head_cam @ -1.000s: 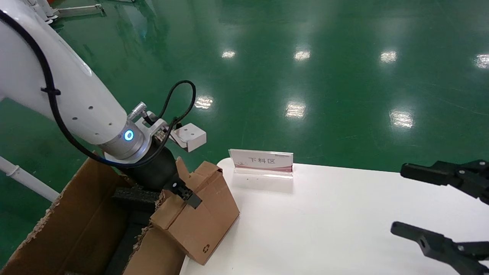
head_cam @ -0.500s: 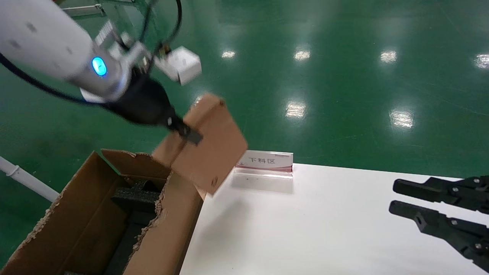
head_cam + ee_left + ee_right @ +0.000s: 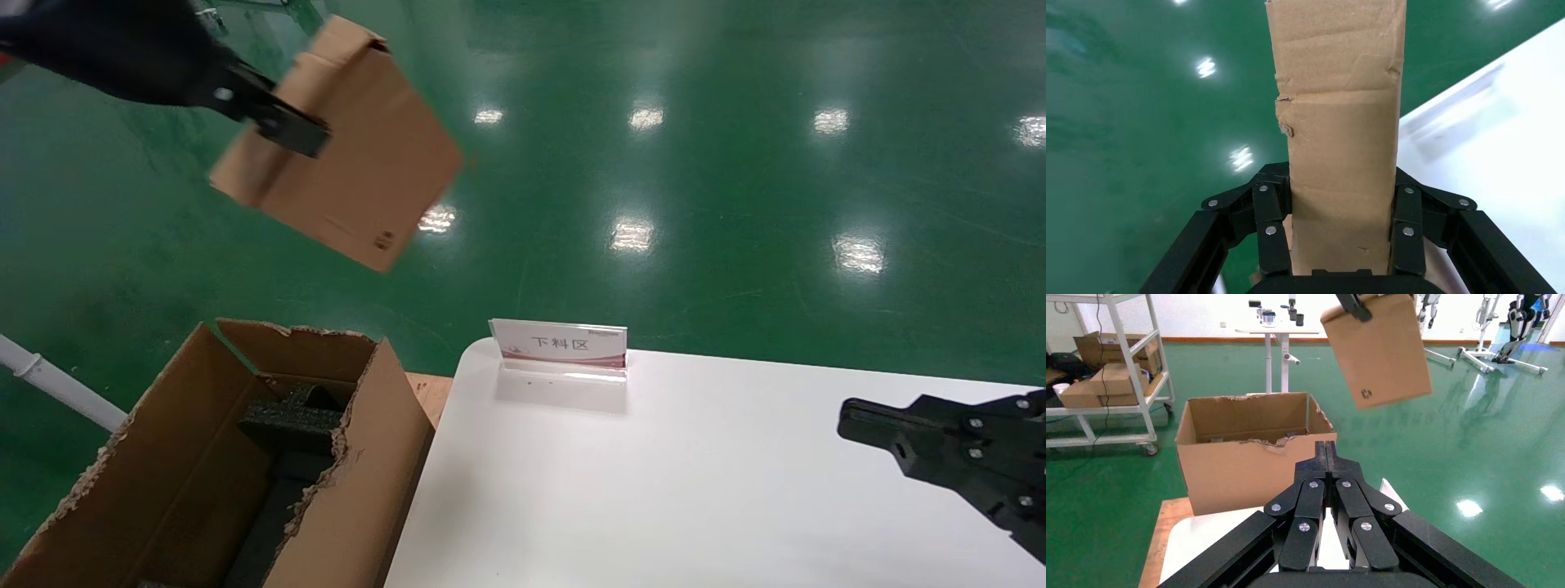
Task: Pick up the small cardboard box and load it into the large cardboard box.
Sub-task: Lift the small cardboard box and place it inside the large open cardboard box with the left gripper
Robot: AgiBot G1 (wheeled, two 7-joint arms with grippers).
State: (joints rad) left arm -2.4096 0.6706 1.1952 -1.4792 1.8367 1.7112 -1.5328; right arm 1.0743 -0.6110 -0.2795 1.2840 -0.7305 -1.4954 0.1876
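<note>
My left gripper [image 3: 282,122] is shut on the small cardboard box [image 3: 351,155] and holds it tilted, high in the air over the green floor, behind and above the large cardboard box [image 3: 372,457]. In the left wrist view the small cardboard box [image 3: 1340,122] fills the gap between the left gripper's [image 3: 1340,184] two fingers. The large cardboard box [image 3: 1248,471] stands open against the table's left edge, with ragged top edges and black foam [image 3: 290,420] inside. My right gripper [image 3: 866,416] hovers shut over the table's right side, its fingers [image 3: 1321,454] pressed together with nothing in them.
The white table [image 3: 654,490] carries a small upright sign [image 3: 560,347] at its far edge. A white pipe [image 3: 57,388] runs left of the large box. Beyond it stand a shelf cart with cartons [image 3: 1107,380] and a white pedestal table [image 3: 1275,337].
The left arm has raised the small cardboard box from the large box's rim, up and to the left. The right gripper's fingers have closed together.
</note>
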